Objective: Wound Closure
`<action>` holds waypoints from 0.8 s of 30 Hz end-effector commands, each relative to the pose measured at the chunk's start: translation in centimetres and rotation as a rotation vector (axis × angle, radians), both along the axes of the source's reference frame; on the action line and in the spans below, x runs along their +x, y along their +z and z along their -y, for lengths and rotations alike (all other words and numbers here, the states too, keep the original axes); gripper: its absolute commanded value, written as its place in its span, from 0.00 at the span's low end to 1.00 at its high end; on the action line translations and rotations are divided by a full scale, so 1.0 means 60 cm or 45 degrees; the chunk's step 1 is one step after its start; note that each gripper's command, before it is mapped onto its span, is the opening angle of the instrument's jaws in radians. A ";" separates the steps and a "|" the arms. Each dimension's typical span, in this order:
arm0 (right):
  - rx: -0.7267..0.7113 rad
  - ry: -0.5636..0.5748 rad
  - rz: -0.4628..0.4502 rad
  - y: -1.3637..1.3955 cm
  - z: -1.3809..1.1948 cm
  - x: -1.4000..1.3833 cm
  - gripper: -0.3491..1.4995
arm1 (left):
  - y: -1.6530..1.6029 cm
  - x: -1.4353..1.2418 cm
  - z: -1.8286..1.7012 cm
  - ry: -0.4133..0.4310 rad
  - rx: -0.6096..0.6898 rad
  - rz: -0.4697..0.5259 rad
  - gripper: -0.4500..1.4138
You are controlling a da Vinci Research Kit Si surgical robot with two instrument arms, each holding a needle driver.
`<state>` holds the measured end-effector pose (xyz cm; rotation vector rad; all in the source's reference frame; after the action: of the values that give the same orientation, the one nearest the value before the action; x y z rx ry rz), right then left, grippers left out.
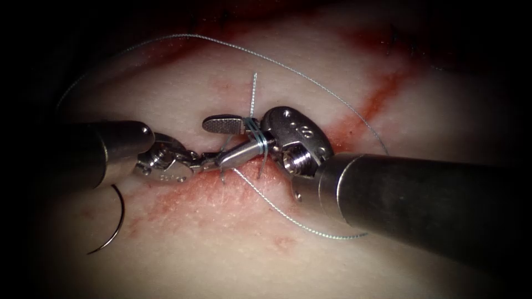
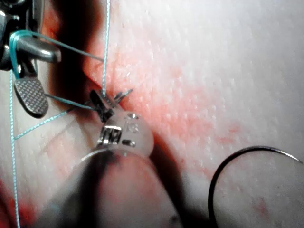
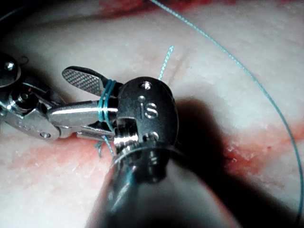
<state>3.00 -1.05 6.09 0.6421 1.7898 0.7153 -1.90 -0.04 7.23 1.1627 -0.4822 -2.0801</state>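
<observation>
Thread (image 1: pixel 252 133) was wrapped around my right tool's (image 1: pixel 224 141) gaping jaws; my left tool (image 1: pixel 208 162) pinched thread at the cut; needle (image 1: pixel 113 221) lay free at seven o'clock.

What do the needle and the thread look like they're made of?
Needle: apparently dark polished metal, a thin rigid curve lying free on the tissue, left of the cut.
Thread: probably pale blue-green braided fibre, with a twisted texture; limp loops wrap the open right pincer.
</observation>
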 end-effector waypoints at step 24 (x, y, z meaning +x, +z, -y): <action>0.376 0.213 0.582 0.0118 0.0012 -0.0062 0.49 | -0.0060 -0.0074 0.0007 -0.131 0.180 0.024 0.00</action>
<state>2.54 -1.13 6.75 0.4760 1.3041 1.1780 -2.29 -0.04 6.82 1.2639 -0.4158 -2.2307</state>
